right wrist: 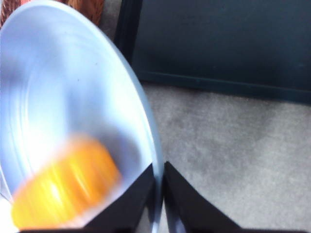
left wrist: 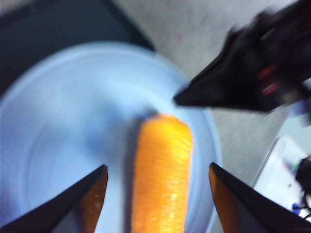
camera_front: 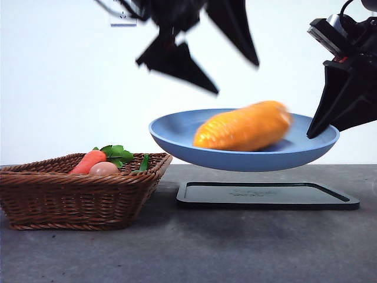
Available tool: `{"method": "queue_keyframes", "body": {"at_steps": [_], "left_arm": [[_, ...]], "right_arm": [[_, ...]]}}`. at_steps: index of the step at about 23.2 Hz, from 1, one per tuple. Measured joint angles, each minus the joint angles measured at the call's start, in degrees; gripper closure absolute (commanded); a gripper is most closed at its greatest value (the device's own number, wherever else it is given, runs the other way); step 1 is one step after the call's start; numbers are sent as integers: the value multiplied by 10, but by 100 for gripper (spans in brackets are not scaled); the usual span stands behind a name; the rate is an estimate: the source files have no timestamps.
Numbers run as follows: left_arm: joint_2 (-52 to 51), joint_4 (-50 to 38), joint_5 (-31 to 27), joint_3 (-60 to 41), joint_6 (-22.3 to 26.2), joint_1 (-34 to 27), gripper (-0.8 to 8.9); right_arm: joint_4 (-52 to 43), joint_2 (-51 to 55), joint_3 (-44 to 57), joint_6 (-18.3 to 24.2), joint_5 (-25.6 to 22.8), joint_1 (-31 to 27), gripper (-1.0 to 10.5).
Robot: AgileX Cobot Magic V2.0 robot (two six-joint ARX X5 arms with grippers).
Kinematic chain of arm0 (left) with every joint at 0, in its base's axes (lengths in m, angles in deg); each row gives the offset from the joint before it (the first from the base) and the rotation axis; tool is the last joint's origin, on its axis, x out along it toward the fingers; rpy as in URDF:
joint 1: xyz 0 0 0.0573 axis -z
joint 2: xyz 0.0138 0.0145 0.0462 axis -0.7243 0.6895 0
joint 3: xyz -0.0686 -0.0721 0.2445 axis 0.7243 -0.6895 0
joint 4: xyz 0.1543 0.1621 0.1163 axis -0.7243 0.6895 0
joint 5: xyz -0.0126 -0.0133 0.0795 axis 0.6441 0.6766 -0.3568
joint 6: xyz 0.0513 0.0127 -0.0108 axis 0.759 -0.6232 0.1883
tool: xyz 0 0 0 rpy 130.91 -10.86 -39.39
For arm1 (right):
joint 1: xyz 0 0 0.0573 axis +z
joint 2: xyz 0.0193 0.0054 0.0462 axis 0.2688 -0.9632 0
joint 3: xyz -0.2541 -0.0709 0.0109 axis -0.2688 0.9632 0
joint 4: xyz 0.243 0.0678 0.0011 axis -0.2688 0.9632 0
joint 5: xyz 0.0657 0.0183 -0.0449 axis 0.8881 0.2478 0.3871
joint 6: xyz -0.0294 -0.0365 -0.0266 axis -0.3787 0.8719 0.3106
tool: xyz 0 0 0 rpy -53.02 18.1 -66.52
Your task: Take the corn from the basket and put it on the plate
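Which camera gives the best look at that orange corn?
The front view: the whole corn lies on the plate. The left wrist view shows it lengthwise, cut off; the right wrist view only a blur.

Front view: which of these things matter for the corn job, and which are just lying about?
Job:
corn, lying on the plate
plate, held up by right gripper
basket
black tray
left gripper, open above corn

Lying about:
carrot
egg-like thing
green leaves
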Motion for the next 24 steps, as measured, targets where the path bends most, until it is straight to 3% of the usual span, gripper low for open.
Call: {"method": "queue_keyframes", "body": {"at_steps": [11,24], "left_arm": [[-17,72,0,76,23,-1,475],[-18,75,0,76,26,-1,475]], "right_arm": [[-36,-49,-18,0,0,-76,945],[-49,-334,-238,0,0,-111,945]]}}
